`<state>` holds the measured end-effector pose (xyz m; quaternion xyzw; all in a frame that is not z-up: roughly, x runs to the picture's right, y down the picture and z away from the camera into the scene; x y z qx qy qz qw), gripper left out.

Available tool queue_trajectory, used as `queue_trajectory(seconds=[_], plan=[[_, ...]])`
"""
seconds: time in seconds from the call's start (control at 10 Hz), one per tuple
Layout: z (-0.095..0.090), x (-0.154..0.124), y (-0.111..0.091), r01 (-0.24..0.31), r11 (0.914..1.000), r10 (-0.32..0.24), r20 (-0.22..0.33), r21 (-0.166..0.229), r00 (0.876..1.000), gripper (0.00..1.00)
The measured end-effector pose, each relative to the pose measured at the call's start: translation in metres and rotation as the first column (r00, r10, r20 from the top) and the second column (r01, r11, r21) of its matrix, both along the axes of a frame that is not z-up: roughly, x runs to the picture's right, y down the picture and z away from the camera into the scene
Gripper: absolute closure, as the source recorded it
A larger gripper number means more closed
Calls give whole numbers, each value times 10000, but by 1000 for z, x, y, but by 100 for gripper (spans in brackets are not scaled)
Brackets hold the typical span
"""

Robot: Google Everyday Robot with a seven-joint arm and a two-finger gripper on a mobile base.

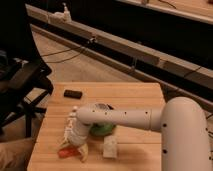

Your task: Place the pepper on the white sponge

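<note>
Surface: a light wooden table [135, 100] with plank seams running left to right.
Room: dim, with a tan floor behind the table. A long low ledge [150, 55] crosses it on a diagonal, and dark cables trail along the floor.
Chair: a black office chair [22, 82] stands just beside the table's left edge.
Arm: a white arm [125, 117] reaches from the right across the table toward its front left corner.
Gripper: the gripper [76, 149] hangs low over the front left corner, right at the pepper. It is spread, not pinching.
Pepper: the pepper [64, 153] lies on the wood at the front left, partly hidden under the gripper.
Pepper axis: roughly left to right, its visible orange-red end sticking out to the left. I cannot tell which end is the tip.
White sponge: the white sponge [110, 148] sits near the front edge, right of the gripper and apart from the pepper.
Other things: a green object [102, 130] lies under the arm, and a small black object [73, 93] lies toward the back left.
</note>
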<state>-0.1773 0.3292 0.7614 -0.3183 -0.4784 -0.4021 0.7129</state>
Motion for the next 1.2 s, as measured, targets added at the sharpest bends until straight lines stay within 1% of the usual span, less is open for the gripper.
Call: queue_trajectory(seconds=[0.2,0.3,0.4,0.5,0.6,0.7,1.2], plan=[[6,-4,-2,-99,9999,99,-73,32,9999,56],[7,-5,-3,-124,9999,124,-79,37,9999,63],[9,-5,-3,-190,9998,190,-98,43,9998,76],[9,-6,-4,-217,9998,217,-94,48,9997,84],[10,-7,-4,-244,9997,244,-86,59,9997,96],[10,-7,-4,-251,9997,251,-78,74,9997,100],[8,-4,-6,-358,9992,359,-31,175,9994,100]])
